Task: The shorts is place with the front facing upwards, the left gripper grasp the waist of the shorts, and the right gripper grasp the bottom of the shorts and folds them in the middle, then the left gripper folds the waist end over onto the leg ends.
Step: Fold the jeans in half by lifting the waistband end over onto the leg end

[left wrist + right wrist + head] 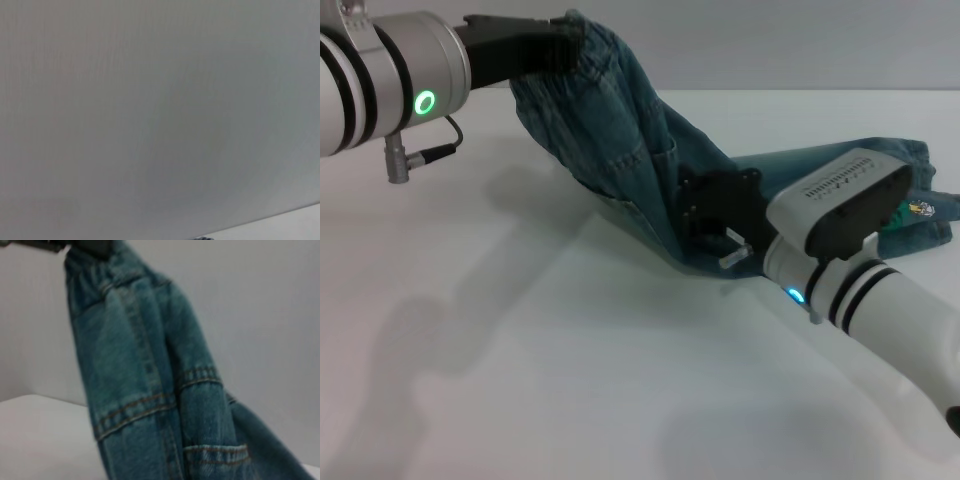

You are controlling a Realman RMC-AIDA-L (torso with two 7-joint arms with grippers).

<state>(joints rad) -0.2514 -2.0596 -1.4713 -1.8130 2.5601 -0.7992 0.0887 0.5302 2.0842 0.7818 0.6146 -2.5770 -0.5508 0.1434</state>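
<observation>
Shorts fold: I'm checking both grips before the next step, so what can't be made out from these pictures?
- Left gripper, head view: its fingertips are buried in the waist.
- Right gripper, head view: its own black body hides whether its fingers hold the shorts.
- Leg ends, head view: mostly behind the right arm.
- Left wrist view: only a blank grey surface.
- Right wrist view: shorts cut off by the lower edge.

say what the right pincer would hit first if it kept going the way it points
Probably the shorts: the right pincer points up and left into the hanging denim and seems already against it. Depth is unclear.
</observation>
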